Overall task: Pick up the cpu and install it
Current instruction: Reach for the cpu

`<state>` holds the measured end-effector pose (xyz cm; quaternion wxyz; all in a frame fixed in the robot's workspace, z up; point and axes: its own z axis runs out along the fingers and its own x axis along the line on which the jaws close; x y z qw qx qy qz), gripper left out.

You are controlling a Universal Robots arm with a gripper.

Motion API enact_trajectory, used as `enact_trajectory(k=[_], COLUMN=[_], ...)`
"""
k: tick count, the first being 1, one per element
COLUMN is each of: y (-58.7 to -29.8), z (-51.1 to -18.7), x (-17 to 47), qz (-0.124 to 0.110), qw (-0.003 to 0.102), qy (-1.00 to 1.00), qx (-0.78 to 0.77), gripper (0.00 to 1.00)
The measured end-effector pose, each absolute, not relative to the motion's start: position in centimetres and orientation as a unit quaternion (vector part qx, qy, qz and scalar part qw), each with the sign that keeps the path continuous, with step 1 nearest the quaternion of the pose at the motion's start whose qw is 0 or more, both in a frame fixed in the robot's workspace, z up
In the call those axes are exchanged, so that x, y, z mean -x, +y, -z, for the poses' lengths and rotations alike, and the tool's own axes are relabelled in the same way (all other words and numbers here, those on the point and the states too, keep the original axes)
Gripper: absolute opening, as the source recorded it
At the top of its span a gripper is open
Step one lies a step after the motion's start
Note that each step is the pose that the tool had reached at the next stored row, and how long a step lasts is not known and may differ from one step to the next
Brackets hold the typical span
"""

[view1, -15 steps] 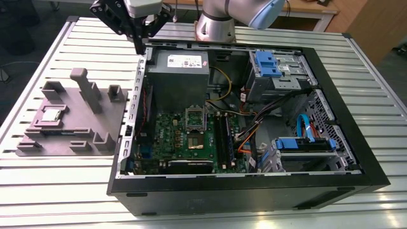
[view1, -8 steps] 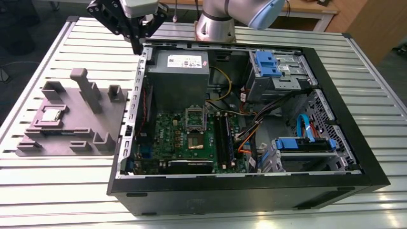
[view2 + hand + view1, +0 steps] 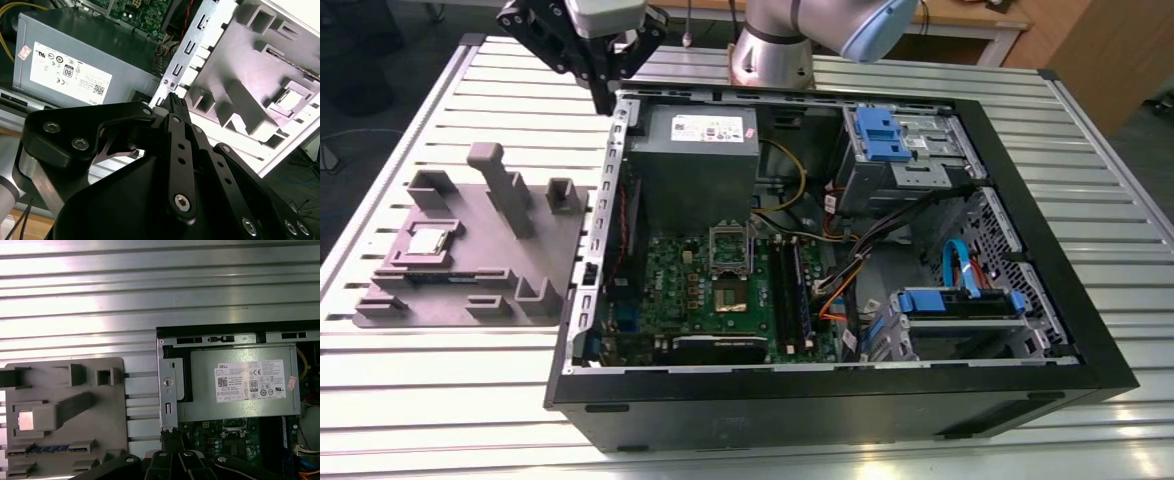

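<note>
The cpu [image 3: 430,240] is a small square chip with a silver top, lying in a pocket of the grey fixture [image 3: 547,260] on the exterior view's left. It also appears in both wrist views as the cpu [image 3: 292,100] [image 3: 26,420]. My black gripper [image 3: 604,98] hangs above the back left corner of the open computer case [image 3: 1041,250], well away from the cpu. Its tips [image 3: 176,102] sit pressed together with nothing between them, and they point down over the case edge [image 3: 172,437]. The motherboard [image 3: 680,290] with its socket [image 3: 730,248] lies inside the case.
A large grey metal box [image 3: 694,160] with a white label fills the case's back left. Blue drive brackets [image 3: 887,135] and loose cables [image 3: 854,270] crowd the right half. Upright posts [image 3: 500,180] stand on the fixture. Everything rests on a ribbed metal table [image 3: 440,400].
</note>
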<state>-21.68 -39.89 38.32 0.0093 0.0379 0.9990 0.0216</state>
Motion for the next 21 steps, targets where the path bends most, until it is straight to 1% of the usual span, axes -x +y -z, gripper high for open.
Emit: enact_trajectory(k=[21], y=[-39.89], z=[-38.20], x=[22.55], qz=[-0.021], qw=[0.008], qy=[0.999], qx=[-0.038], gripper=[0.11])
